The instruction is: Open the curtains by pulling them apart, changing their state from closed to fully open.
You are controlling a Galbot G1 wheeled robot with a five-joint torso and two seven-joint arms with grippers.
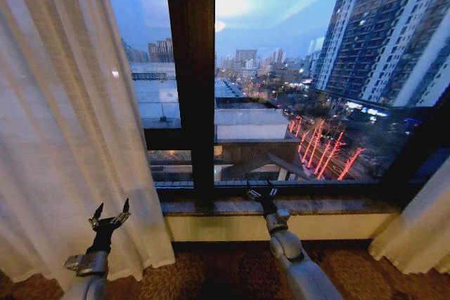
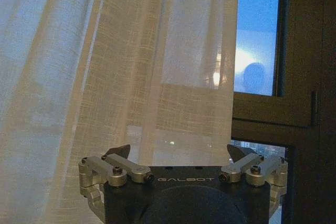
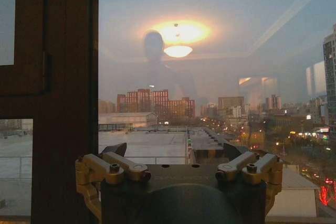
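Note:
The sheer white curtains hang apart. In the head view the left panel (image 1: pixel 63 124) covers the left third of the window, and the right panel (image 1: pixel 422 230) is bunched at the lower right corner. My left gripper (image 1: pixel 112 209) is raised just in front of the left panel's lower part, near its inner edge. Its jaws are open and hold nothing. The left wrist view shows the pleated fabric (image 2: pixel 131 66) close ahead of the open left gripper (image 2: pixel 178 153). My right gripper (image 1: pixel 261 190) is open and empty at the sill beside the window's middle post. The right wrist view has the right gripper (image 3: pixel 177 149) facing bare glass.
A wide dark window post (image 1: pixel 190 68) stands between the two arms. A stone sill (image 1: pixel 316 206) runs under the glass, with a pale wall band below it. Patterned carpet (image 1: pixel 225 272) lies between the sill and me. The uncovered glass (image 1: pixel 316 68) shows city buildings at dusk.

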